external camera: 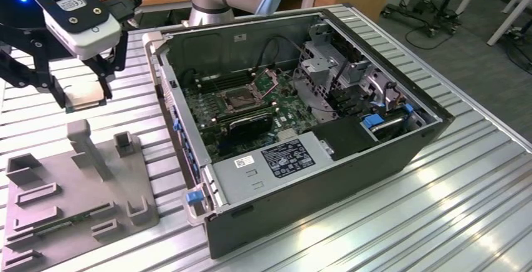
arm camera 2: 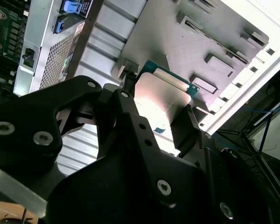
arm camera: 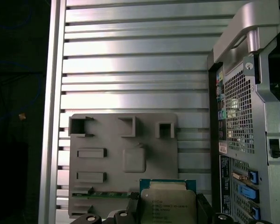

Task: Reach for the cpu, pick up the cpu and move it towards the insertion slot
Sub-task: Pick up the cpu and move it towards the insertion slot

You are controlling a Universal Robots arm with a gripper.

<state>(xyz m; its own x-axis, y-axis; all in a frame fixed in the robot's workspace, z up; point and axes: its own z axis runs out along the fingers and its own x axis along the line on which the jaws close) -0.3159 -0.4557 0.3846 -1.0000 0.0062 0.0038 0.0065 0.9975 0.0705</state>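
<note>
cpu (arm camera: 168, 205) held by opposite edges in hand (external camera: 84, 99), above grey tray (external camera: 137, 182)

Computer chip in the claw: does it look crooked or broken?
Nothing stands out. The chip sits straight in the claw, held up off the grey tray, and its shiny face shows no cracks or bends.

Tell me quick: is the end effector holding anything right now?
End effector: closed, holding the cpu between its fingers.
</note>
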